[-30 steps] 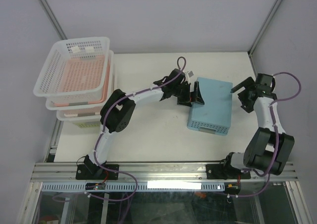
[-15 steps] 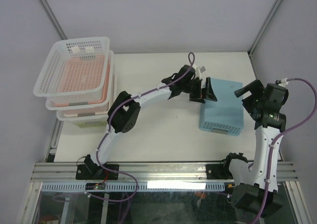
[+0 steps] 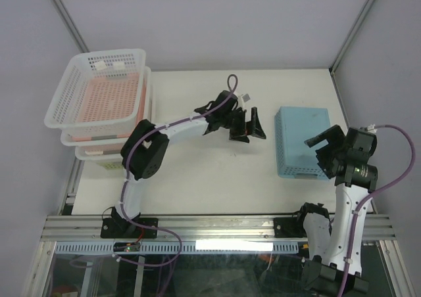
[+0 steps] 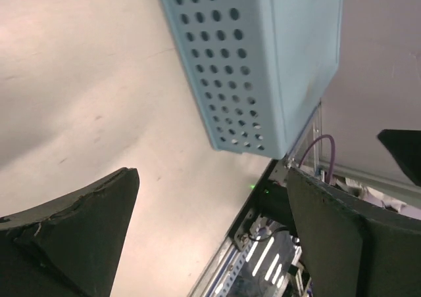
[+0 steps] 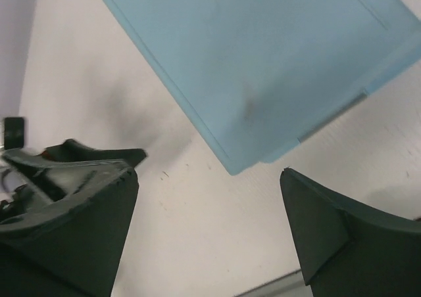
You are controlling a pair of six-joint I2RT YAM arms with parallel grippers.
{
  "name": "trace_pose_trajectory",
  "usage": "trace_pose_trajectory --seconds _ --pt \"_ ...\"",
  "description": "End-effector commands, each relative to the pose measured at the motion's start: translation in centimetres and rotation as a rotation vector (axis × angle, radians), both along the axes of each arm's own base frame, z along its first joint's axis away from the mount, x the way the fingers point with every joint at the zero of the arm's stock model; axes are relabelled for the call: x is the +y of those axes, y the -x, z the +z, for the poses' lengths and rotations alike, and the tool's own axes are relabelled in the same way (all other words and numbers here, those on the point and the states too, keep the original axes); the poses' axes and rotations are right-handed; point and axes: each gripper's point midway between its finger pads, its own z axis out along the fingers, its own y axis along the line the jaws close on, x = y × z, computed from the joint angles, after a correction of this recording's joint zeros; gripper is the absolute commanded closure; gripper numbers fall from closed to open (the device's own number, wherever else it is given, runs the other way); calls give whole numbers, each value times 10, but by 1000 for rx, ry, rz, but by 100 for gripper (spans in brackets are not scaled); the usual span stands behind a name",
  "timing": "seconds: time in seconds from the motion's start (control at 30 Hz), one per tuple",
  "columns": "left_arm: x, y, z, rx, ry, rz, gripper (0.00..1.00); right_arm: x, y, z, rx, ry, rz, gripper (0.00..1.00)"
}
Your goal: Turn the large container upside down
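Top: large container sits base up on the right of the bench. Left gripper and right gripper have fingers released, both empty.
Left wrist: only a base-up blue box ahead.
Right wrist: same box, nothing held.
Flip done.

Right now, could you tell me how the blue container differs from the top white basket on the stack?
The blue container lies upside down, solid base up; the top white basket sits upright, opening up. The blue container rests alone on the table; the top white basket tops a stack at the left. Both have perforated walls.
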Motion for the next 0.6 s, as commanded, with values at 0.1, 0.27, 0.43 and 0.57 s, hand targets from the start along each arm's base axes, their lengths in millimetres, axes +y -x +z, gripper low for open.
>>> trace_pose_trajectory --seconds 0.1,0.27,0.43,0.57 --pt "43 2 69 -227 45 45 1 20 34 -65 220 -200 -116 10" --pt "43 14 70 -266 36 21 1 33 27 -94 199 -329 -163 34" --pt "45 20 70 -280 34 3 1 33 8 -97 129 -389 -196 45" --pt "47 24 68 -281 33 -11 1 24 0 -95 120 -349 -209 46"
